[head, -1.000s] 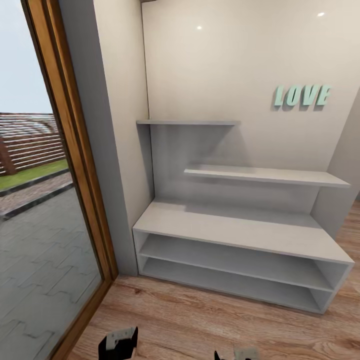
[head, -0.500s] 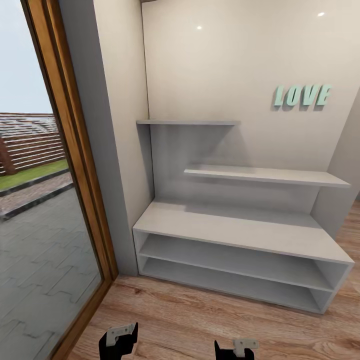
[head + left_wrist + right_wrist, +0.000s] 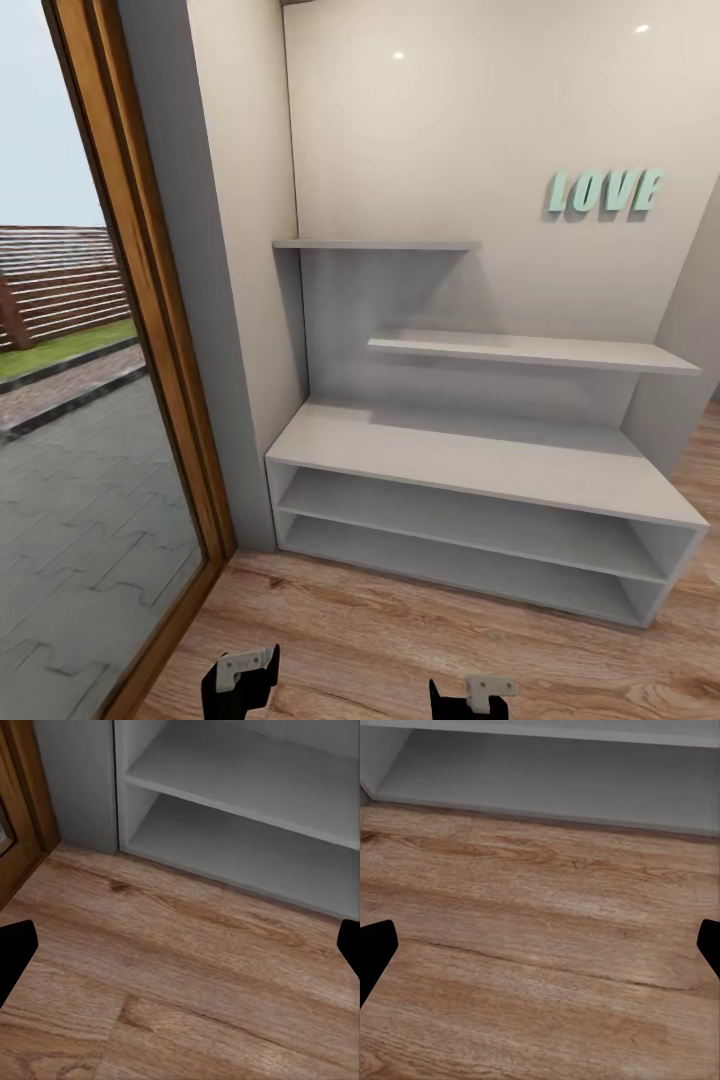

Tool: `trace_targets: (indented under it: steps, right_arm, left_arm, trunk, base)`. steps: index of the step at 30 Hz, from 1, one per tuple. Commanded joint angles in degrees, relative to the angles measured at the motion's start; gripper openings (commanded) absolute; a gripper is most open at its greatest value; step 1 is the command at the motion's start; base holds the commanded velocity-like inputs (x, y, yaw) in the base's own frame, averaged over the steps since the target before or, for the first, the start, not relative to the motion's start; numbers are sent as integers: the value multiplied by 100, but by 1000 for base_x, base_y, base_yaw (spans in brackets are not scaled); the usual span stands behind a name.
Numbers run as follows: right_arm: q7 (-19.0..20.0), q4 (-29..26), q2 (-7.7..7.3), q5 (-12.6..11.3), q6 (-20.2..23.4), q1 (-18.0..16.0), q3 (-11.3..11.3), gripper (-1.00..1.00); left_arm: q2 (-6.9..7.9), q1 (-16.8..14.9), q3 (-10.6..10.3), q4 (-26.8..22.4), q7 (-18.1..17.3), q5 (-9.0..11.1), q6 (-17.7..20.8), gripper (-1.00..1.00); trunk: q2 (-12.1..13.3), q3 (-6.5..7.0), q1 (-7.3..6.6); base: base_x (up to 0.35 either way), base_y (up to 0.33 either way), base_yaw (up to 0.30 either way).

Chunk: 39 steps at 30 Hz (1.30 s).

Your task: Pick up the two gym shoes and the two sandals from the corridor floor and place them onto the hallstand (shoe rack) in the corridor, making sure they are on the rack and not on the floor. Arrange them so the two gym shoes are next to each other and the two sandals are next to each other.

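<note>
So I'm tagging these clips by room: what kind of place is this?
Likely a home entrance corridor: a low pale-grey hallstand with open shelves, a wood-framed glass door onto a paved yard, and wood plank floor.

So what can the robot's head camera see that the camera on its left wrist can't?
Head camera alone: the mint LOVE letters on the wall, the big glass door with its wooden frame and the patio outside, the hallstand's flat top and floating shelves, plus both grippers, left and right, low in the picture.

Left wrist camera alone: a close look at the floor's wood grain and knots, with the gripper's dark fingertips wide apart at the picture's edges.

Both: the hallstand's two open lower shelves, nothing on them, and the brown plank floor.
</note>
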Motion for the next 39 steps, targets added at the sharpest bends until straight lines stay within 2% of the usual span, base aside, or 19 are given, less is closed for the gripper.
trace_targets:
  steps: [1, 29, 39]
  right_arm:
    - [0, 0, 0, 0, 0, 0, 0, 100]
    - [-5, 6, 4, -6, -2, 6, -17, 100]
    - [-11, 8, 5, -13, -2, 1, -22, 100]
  left_arm:
    - [0, 0, 0, 0, 0, 0, 0, 100]
    - [-26, -1, -25, 52, -7, -9, -6, 100]
    - [-44, -1, -27, 121, -9, -6, -7, 100]
  trunk:
    - [0, 0, 0]
    - [0, 0, 0]
    - [0, 0, 0]
  base:
    - [0, 0, 0]
    - [0, 0, 0]
    - [0, 0, -211]
